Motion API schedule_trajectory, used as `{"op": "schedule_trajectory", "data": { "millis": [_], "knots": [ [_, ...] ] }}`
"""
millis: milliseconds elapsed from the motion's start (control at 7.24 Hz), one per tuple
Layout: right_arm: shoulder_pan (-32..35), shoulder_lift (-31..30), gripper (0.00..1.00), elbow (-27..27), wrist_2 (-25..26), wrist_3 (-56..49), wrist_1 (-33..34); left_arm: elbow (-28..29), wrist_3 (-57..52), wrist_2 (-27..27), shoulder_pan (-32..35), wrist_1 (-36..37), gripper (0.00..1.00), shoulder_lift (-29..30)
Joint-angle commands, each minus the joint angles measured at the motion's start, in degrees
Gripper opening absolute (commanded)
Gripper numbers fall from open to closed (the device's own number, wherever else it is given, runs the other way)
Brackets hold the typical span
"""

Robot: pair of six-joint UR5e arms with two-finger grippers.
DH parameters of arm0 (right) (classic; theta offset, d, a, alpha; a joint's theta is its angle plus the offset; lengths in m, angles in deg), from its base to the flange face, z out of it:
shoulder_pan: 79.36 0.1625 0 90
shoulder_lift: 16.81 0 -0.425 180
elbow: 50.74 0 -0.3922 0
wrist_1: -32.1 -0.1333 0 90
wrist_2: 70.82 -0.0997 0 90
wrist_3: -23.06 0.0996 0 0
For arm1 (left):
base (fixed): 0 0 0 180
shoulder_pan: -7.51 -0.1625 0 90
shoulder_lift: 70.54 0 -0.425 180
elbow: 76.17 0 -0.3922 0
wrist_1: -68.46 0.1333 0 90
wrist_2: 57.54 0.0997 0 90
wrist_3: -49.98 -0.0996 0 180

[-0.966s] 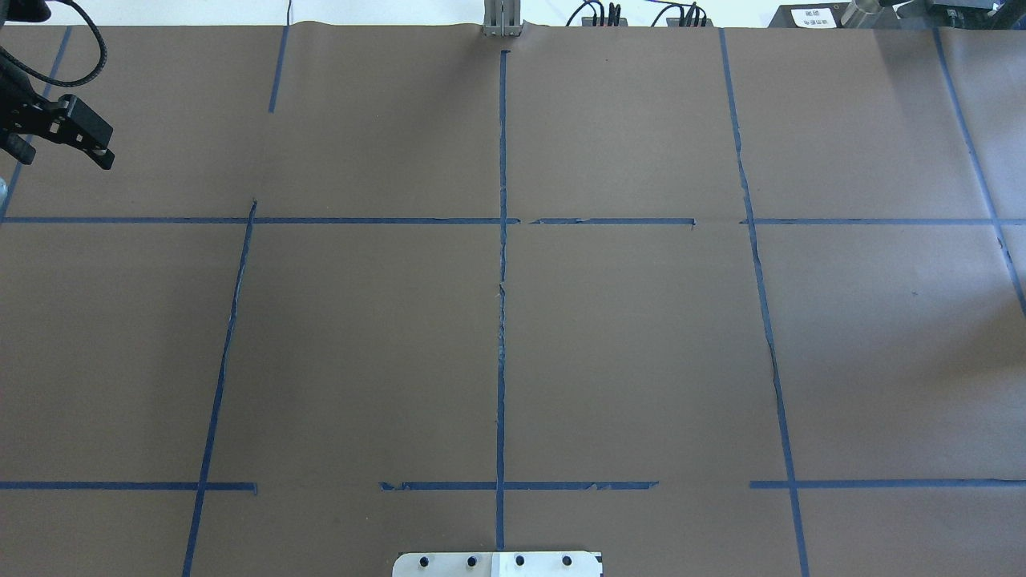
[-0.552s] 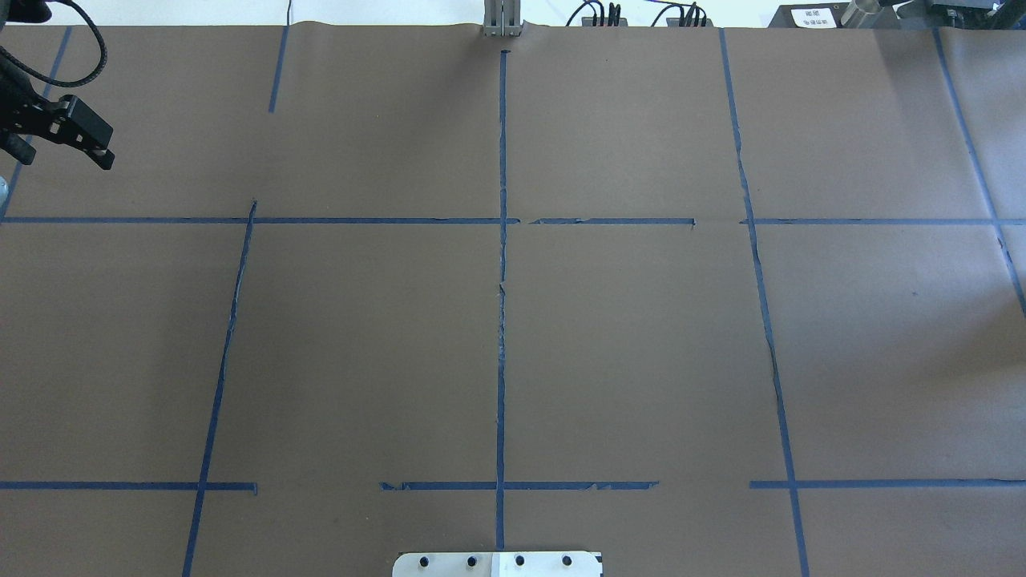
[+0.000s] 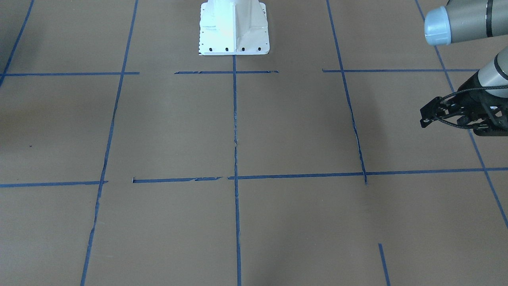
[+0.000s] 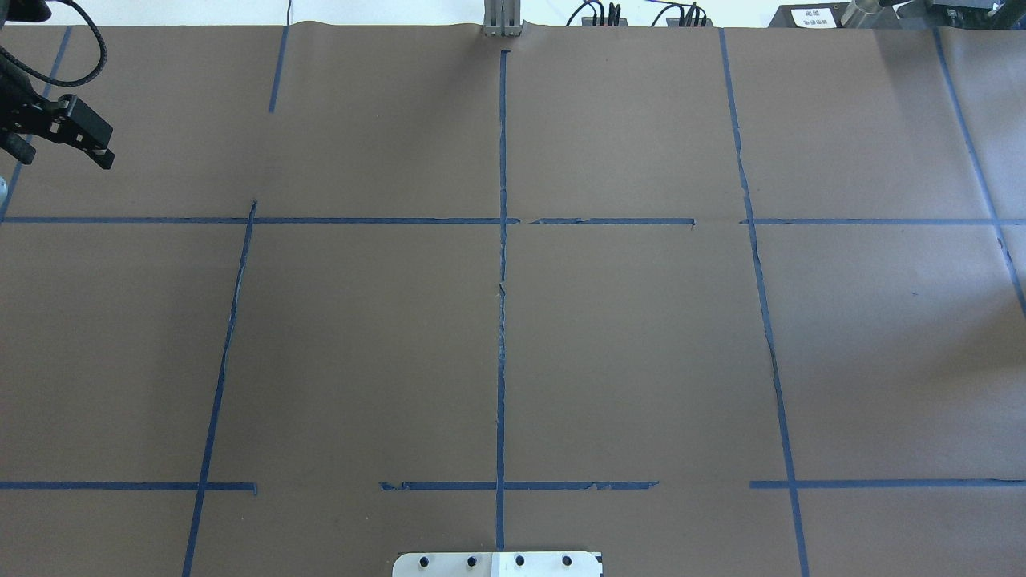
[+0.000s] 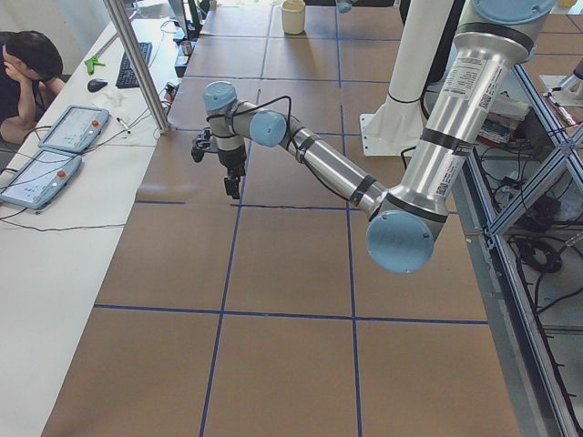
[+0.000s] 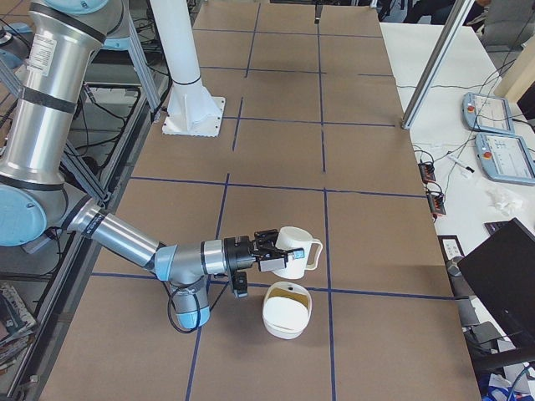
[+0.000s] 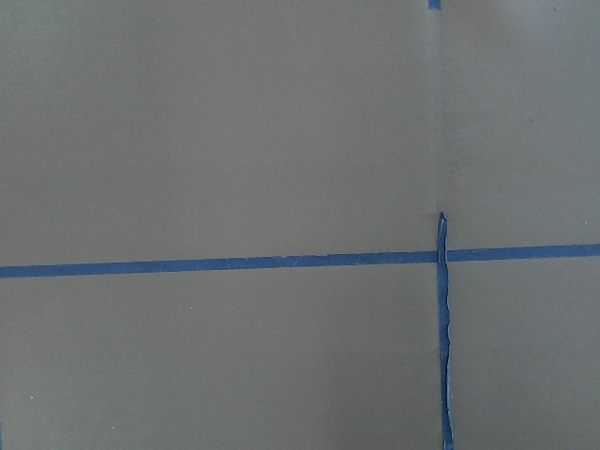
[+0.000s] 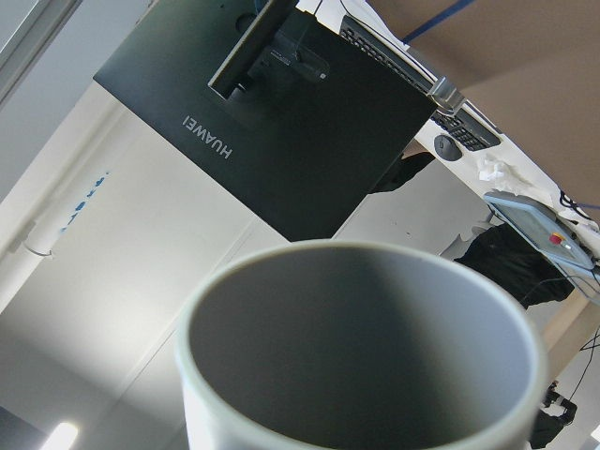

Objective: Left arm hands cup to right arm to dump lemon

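In the overhead view nothing shifts: the left hand (image 4: 64,148) hangs at ten o'clock of the tabletop (image 4: 625,344), exactly where it was a second ago. Its fingers are spread wide and empty, so we judge its share of the hand-over done. Off the right end, the cup (image 6: 294,253) is at the right hand (image 6: 266,251), which is holding it, though its finger spread we cannot tell. The cup's grey inside looks empty. A yellowish shape, probably the lemon (image 6: 290,291), lies in the white bowl (image 6: 284,322) at six o'clock of the cup.
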Motion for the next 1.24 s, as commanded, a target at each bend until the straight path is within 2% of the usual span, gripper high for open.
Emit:
{"op": "schedule_trajectory", "data": {
  "millis": [0,690,1104],
  "knots": [
    [0.01,-0.08,0.29,-0.17,-0.42,-14.06,1.4,0.13,0.0,-0.03,-0.04,0.0,1.0,0.0],
    [-0.08,-0.34,0.28,-1.13,-2.96,-41.23,6.05,0.31,-0.09,-0.12,-0.04,0.0,1.0,0.0],
    [-0.08,-0.43,0.25,-1.48,-6.65,-60.39,7.46,0.31,-0.17,-0.21,-0.04,0.0,1.0,0.0]
  ]
}}
